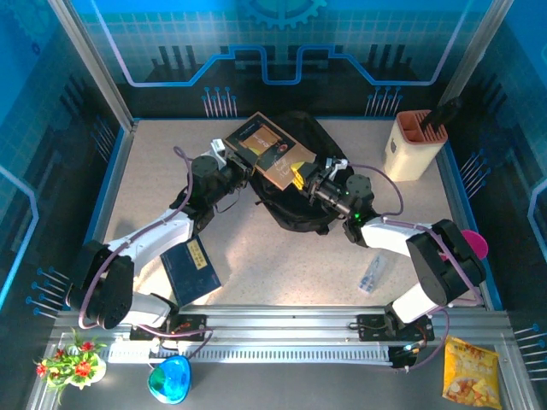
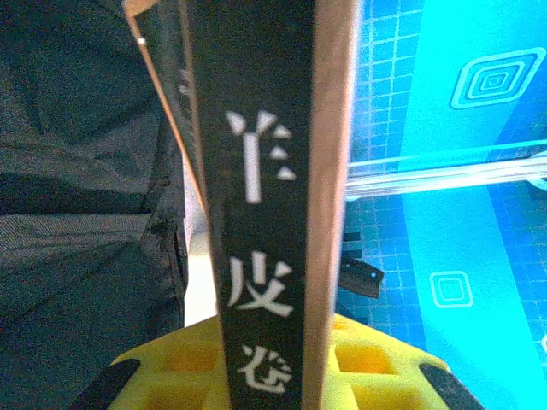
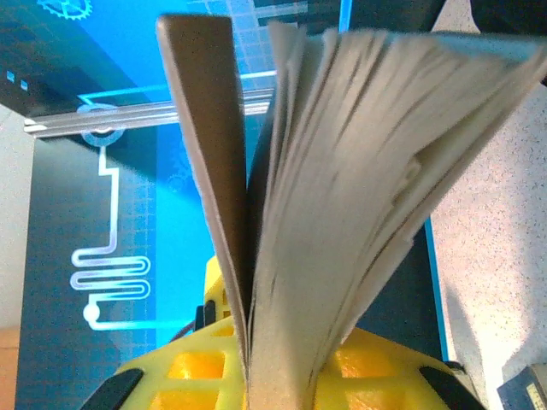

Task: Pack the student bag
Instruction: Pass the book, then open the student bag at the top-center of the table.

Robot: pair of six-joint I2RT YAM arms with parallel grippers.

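Note:
A brown hardcover book hangs over the student bag, a black soft backpack lying mid-table. My left gripper is shut on the book's left edge. In the left wrist view the dark spine with white characters stands between the yellow jaws of that gripper, with the bag's fabric to the left. My right gripper grips the book's right side. The fanned pages and brown cover are pinched between that gripper's yellow jaws.
A dark blue book lies on the table near the left arm. A clear plastic bottle lies by the right arm. A cream holder with an orange top stands at the back right. A snack bag sits off the front edge.

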